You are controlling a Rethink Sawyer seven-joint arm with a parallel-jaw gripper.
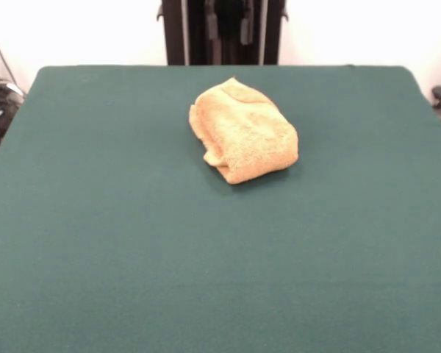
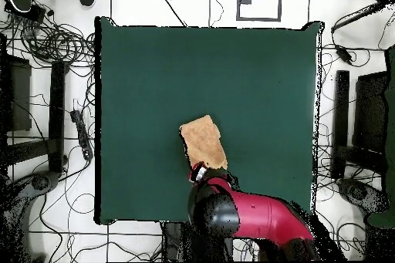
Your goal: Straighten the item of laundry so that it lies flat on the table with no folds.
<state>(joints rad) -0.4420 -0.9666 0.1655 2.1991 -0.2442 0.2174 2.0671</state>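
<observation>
Towel (image 1: 242, 131) bunched on green table (image 1: 95, 243); cables (image 2: 46, 40) around; jaws' state unclear.

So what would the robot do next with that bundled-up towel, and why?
Probably lower the arm toward an edge of the towel to grasp. The towel lies folded into a thick bundle on the table, and the arm is reached out above the towel's edge, touching nothing.
</observation>
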